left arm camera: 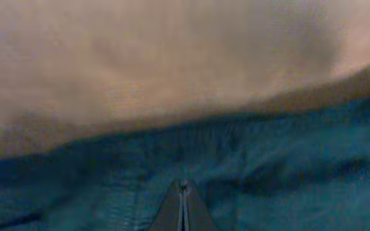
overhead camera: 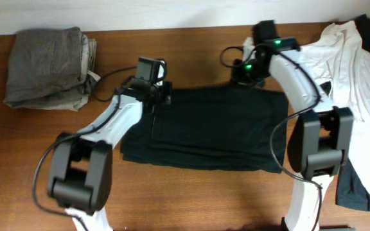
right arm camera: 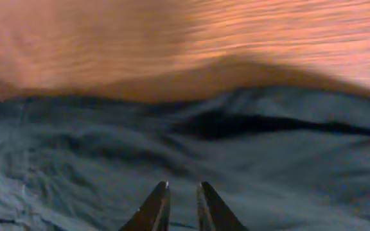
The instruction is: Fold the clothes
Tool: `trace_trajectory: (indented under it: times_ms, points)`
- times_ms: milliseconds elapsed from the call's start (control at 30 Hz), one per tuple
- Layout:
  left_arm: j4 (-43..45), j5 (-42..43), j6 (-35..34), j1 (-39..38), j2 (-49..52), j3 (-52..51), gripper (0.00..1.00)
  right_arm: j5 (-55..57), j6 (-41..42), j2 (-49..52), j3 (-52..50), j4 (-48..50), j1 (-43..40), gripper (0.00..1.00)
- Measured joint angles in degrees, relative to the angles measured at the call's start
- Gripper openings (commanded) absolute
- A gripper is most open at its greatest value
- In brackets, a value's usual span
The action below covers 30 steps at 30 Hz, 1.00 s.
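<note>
Overhead, the shorts (overhead camera: 217, 131) lie flat in the middle of the frame on the wooden table (overhead camera: 191, 199), folded to a rough rectangle; the left gripper (overhead camera: 159, 97) sits at their upper left corner, the right gripper (overhead camera: 244, 78) at their upper edge, right of centre; from this height I cannot tell how either pair of jaws stands; a grey stack (overhead camera: 47, 67) rests at the upper left, well apart from the shorts; a white shirt (overhead camera: 358, 83) sprawls down the right side, with a dark cloth (overhead camera: 358, 189) below it at the lower right.

Next, the left wrist view: the left gripper (left arm camera: 184, 187) shows at bottom centre with its fingertips pressed together, closed, low over the shorts (left arm camera: 268, 173); whether any fabric is pinched between them cannot be made out; the blurred table (left arm camera: 140, 64) fills the upper half.

Lastly, the right wrist view: the right gripper (right arm camera: 182, 187) at bottom centre has its fingers slightly parted, a narrow gap with nothing held; the shorts (right arm camera: 268, 160) spread across the lower half, a dark crease running across them; the table (right arm camera: 204, 38) lies above.
</note>
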Motion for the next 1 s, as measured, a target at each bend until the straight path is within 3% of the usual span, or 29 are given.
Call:
trace_trajectory:
  times_ms: [100,333,500,633,667,700,733,767,800,933,1000]
  points:
    - [-1.66,0.42,0.0,-0.24,4.63,-0.04,0.0,-0.28,1.95,2.54,0.0,0.52,1.77,0.19]
    - [-1.68,-1.38,0.0,-0.24,5.03,-0.04,0.0,1.29,3.69,10.01,0.0,4.96,0.87,0.19]
    - [-0.04,-11.02,0.0,0.15,5.03,-0.04,0.0,4.48,4.61,10.84,0.11,5.25,-2.93,0.07]
    - [0.02,-16.48,2.36,1.07,5.01,-0.04,0.01,8.11,3.87,11.54,10.38,-5.75,-6.4,0.08]
    - [-0.39,-16.98,2.75,1.07,4.63,-0.04,0.07,8.57,3.28,11.56,15.23,-9.07,-6.93,0.1]
    - [-1.33,-17.38,3.13,1.11,3.32,-0.04,0.3,8.92,2.6,11.52,20.81,-13.81,-7.21,0.16]
    - [-2.16,-17.68,3.69,1.11,1.25,-0.04,0.58,9.25,2.19,11.52,26.91,-20.17,-7.17,0.35]
    - [-3.78,-17.7,3.91,1.11,-0.76,0.04,0.79,9.29,1.77,11.26,31.52,-24.26,-7.08,0.83]
    - [-6.64,-17.77,3.89,1.11,-3.58,0.02,0.99,9.29,1.66,11.17,36.89,-29.07,-6.97,0.98]
    - [-13.75,-16.31,5.62,3.91,-10.56,0.44,0.99,7.63,-1.01,9.9,46.1,-40.17,-6.97,0.99]
    - [-18.27,-8.33,8.33,9.51,-10.51,0.37,0.99,5.44,-1.88,9.9,46.12,-40.19,-6.8,0.99]
